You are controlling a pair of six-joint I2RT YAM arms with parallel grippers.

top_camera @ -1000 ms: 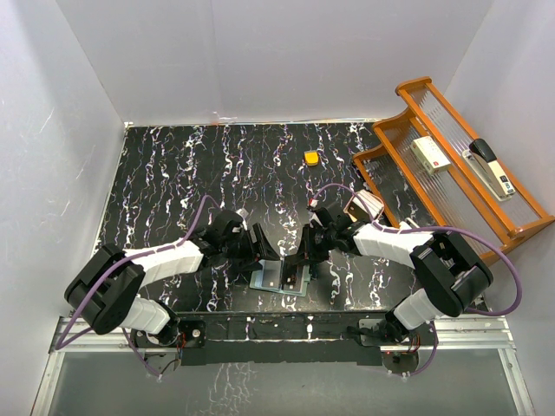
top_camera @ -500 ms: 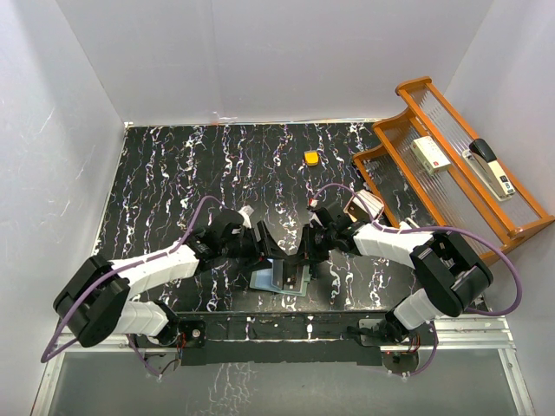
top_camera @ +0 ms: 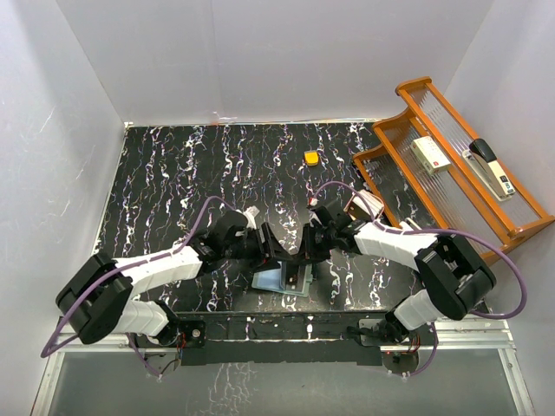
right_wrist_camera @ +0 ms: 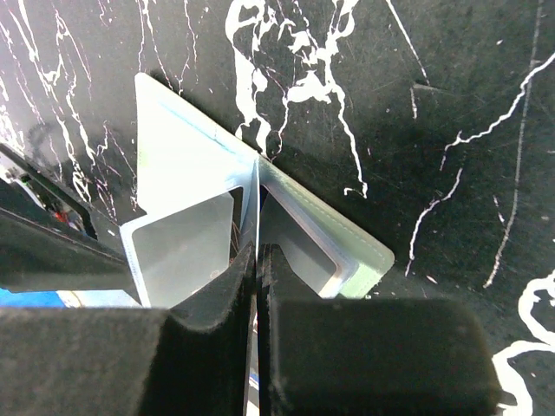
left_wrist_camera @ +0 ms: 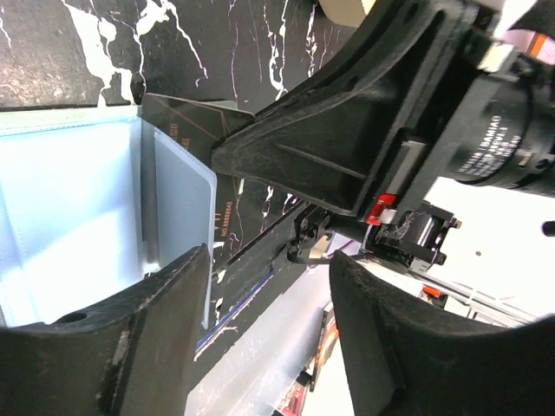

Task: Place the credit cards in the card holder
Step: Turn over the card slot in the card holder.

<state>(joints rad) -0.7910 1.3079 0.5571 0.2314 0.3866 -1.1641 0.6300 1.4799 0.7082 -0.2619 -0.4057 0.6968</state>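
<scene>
First, at six o'clock, the card holder (top_camera: 276, 279) is lying open, largely covered by the arms. Over its fold the right gripper (right_wrist_camera: 260, 253) is pinching a dark credit card (left_wrist_camera: 186, 126) on edge, its face mostly hidden. At nine, the left gripper (left_wrist_camera: 269, 260) is hovering with jaws spread. Toward twelve, an orange block (top_camera: 310, 158) is sitting.

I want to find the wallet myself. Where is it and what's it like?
Find the black marbled table, then look at the middle of its front edge. The wallet lies open there: flat and pale green, unlike the small orange block farther back.
</scene>
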